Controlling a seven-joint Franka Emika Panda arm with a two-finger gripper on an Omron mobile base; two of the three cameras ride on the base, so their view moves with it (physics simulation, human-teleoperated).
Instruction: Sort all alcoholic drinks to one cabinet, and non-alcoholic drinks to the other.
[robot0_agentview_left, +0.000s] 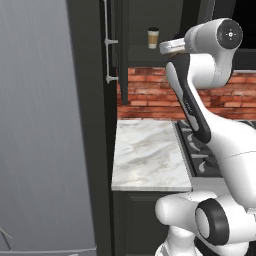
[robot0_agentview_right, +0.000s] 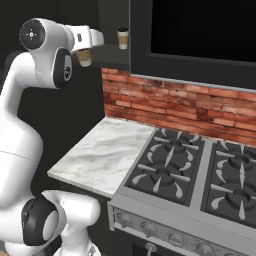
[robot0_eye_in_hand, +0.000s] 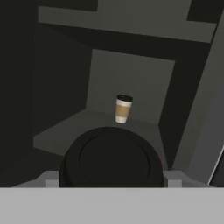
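Note:
A tan paper coffee cup with a dark lid (robot0_agentview_right: 84, 58) hangs in the air in front of the open upper cabinet (robot0_agentview_right: 111, 20), and my gripper (robot0_agentview_right: 85, 50) is shut on it. In the hand view its round dark lid (robot0_eye_in_hand: 111, 158) sits between my fingertips (robot0_eye_in_hand: 48, 179). A second coffee cup (robot0_eye_in_hand: 123, 108) stands upright at the back of the cabinet shelf (robot0_eye_in_hand: 78, 129), beyond the held one. The same cup (robot0_agentview_left: 153, 38) stands to the left of my hand in the left base view. The alcoholic drinks are out of view.
A marble counter (robot0_agentview_left: 145, 155) lies below the cabinet, with a gas stove (robot0_agentview_right: 190, 165) to its right and a brick wall (robot0_agentview_right: 165, 100) behind. The cabinet door with its bar handle (robot0_agentview_left: 108, 45) stands open beside a tall grey panel (robot0_agentview_left: 40, 125). A dark hood (robot0_agentview_right: 200, 30) hangs above the stove.

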